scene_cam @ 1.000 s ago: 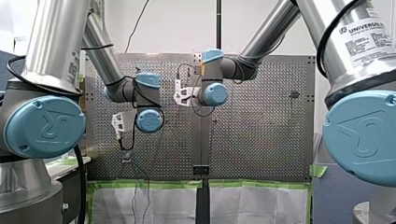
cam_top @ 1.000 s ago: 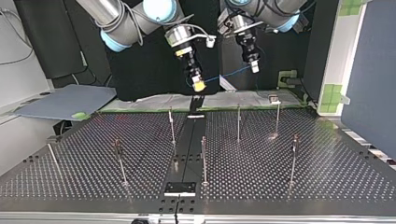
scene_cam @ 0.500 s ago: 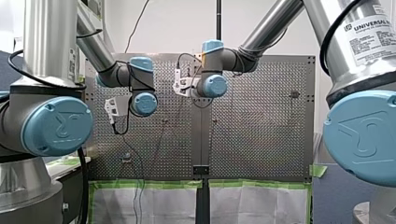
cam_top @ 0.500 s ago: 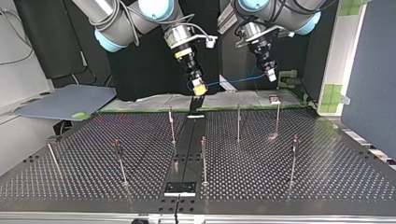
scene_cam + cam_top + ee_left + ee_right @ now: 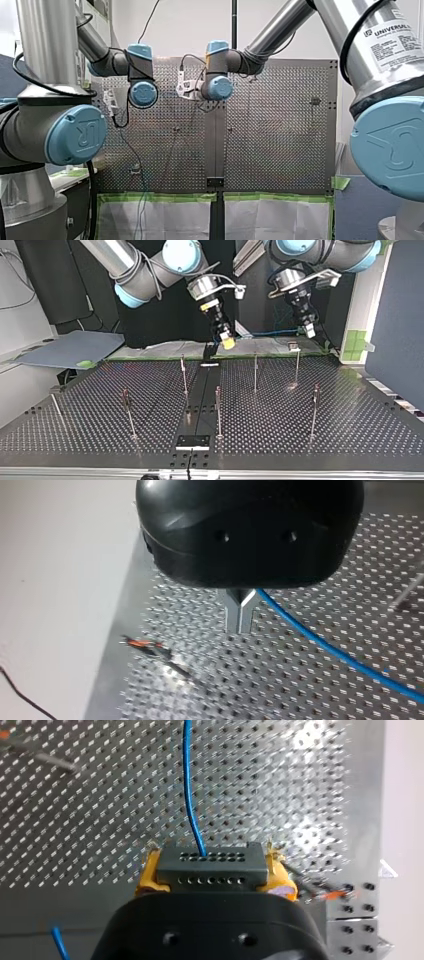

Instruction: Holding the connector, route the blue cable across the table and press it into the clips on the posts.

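The big grey desk (image 5: 310,440) is full of little holes. Thin posts (image 5: 255,372) stand up on it. The blue cable (image 5: 270,332) hangs in the air at the back of the top view, above the desk, going from one tool to the other. My left tool (image 5: 240,617) is pinched tight on the cable. My right tool (image 5: 227,341) squeezes the small dark connector (image 5: 210,865).

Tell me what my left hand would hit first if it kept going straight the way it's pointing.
Probably the perforated table: the left hand points at bare holes, with the clip post off to one side. Depth is hard to judge.
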`<state>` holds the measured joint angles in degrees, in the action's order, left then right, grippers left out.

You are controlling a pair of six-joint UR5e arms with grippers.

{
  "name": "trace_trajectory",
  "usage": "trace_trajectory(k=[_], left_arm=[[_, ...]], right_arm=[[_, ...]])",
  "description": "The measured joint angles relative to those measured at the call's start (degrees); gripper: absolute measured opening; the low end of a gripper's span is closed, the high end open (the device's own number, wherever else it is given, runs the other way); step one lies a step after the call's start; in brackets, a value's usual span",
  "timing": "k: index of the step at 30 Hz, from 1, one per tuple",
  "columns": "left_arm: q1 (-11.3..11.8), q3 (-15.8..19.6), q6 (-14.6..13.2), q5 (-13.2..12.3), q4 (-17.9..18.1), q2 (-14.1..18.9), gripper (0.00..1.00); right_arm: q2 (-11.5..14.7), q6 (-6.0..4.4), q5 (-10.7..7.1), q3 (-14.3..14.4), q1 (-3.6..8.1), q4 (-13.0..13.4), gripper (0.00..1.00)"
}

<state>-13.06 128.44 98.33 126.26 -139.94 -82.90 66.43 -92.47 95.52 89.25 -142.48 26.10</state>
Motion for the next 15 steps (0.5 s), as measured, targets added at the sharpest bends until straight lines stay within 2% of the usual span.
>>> trace_trajectory(k=[4, 8, 15], left_arm=[[1.0, -1.8, 0.1, -2.6, -1.8, 1.3, 0.00], [1.6, -4.0, 0.2, -4.8, -2.8, 0.6, 0.00], [2.8, -6.9, 0.4, -5.9, -3.7, -0.4, 0.00]], right_arm=[[-0.1, -0.89, -0.26, -2.5, -0.36, -0.9, 0.00], [-0.2, -1.61, -1.11, -4.9, -0.46, -2.5, 0.00], [-0.5, -2.03, -1.54, -9.1, -0.04, -5.1, 0.00]])
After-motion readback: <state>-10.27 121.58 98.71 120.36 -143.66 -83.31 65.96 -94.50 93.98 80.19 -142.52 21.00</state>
